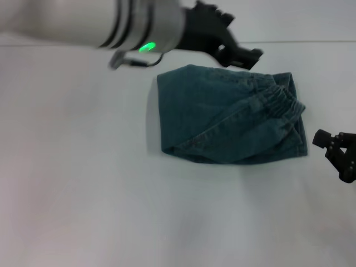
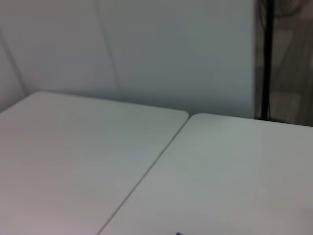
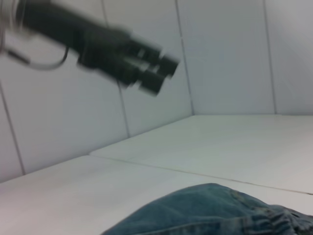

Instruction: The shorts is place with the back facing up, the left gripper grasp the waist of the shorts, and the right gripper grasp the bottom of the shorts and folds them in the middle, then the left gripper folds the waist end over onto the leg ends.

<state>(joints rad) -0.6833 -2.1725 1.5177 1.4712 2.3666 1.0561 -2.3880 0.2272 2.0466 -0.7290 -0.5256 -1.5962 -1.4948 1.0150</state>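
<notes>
While the shorts (image 1: 231,115) lie folded on the white desk (image 1: 83,194), the left gripper (image 1: 242,55) hovers above their far edge, jaws apart; the right gripper (image 1: 338,153) waits beside the waist (image 1: 278,100), jaws together.

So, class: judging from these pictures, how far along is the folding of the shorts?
The folding looks finished: the shorts lie as a compact rectangle on the table, with the ruffled waistband folded over at the robot's right. Nothing is in hand: the left gripper hangs above the far edge of the shorts, holding no cloth, and the right gripper sits apart at the right. Nothing visible seems left beyond parking the arms.
</notes>
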